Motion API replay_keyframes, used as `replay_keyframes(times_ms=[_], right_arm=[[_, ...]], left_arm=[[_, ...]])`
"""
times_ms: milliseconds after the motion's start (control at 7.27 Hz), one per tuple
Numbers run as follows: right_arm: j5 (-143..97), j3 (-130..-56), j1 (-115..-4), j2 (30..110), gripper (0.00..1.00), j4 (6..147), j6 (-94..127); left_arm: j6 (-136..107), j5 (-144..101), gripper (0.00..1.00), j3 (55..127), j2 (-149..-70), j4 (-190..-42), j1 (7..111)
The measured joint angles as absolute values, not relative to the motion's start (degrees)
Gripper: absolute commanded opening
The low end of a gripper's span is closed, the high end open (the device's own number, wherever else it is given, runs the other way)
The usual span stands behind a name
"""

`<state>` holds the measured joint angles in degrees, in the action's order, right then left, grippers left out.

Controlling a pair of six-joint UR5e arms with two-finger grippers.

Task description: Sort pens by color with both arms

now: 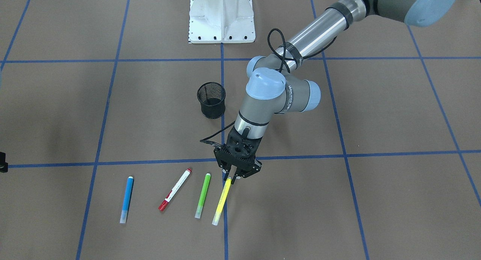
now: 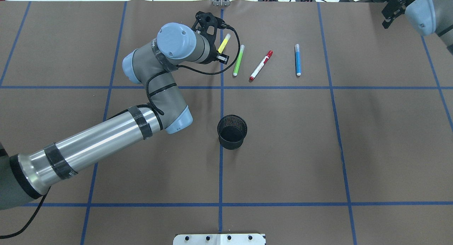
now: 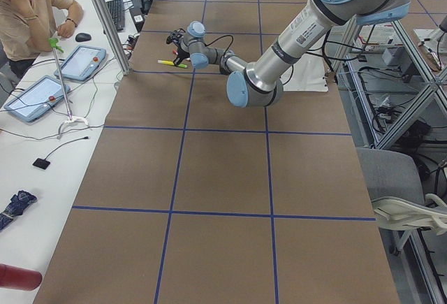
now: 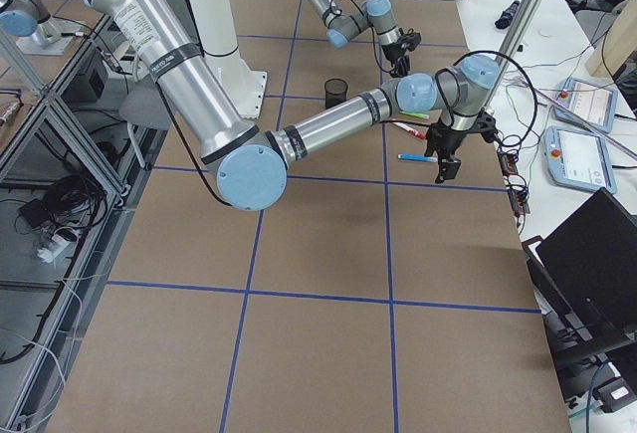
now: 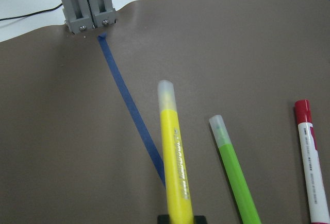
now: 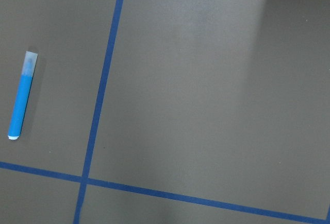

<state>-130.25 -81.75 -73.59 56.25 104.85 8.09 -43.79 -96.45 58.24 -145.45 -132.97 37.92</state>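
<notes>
My left gripper (image 1: 233, 178) is shut on one end of the yellow pen (image 1: 221, 203), which tilts down toward the table. In the left wrist view the yellow pen (image 5: 174, 152) runs out from between the fingers. The green pen (image 1: 203, 195), the white pen with red caps (image 1: 175, 189) and the blue pen (image 1: 127, 200) lie flat in a row beside it. My right gripper (image 2: 389, 13) hovers at the far right corner, past the blue pen (image 2: 297, 60). The right gripper is open.
A black mesh cup (image 2: 231, 131) stands upright near the table's middle, on the robot's side of the pen row. The white mounting base (image 1: 221, 17) sits at the robot's edge. A person sits at a side desk (image 3: 42, 87) beyond the far edge.
</notes>
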Motion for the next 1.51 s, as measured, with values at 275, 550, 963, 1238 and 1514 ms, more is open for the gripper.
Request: replay_keyframes(times_ms=[275,550,963,1238,1514], right_arm=[[-130.25,-81.74,-73.51,56.2,0.99,104.85,8.39],[-130.25,-81.74,-73.42,56.17,0.99,104.83,8.57],[-130.25,-81.71,-73.5,56.89,0.99,103.28,8.12],[-130.25,-81.68,-74.83,57.92,0.99,101.56,7.07],[-130.27,-81.75,-77.94,59.89,0.99,101.31,2.22]], left_arm=[[-43.79,-94.84,0.99,58.24,-145.35,-133.02,37.22],[-43.89,-93.1,0.99,58.42,-145.17,-133.42,36.7],[-44.66,-94.2,0.99,60.88,-144.0,-132.3,38.14],[-44.12,-103.77,0.99,65.22,-140.09,-126.24,43.91],[-39.36,-115.92,0.99,68.87,-135.16,-121.38,51.73]])
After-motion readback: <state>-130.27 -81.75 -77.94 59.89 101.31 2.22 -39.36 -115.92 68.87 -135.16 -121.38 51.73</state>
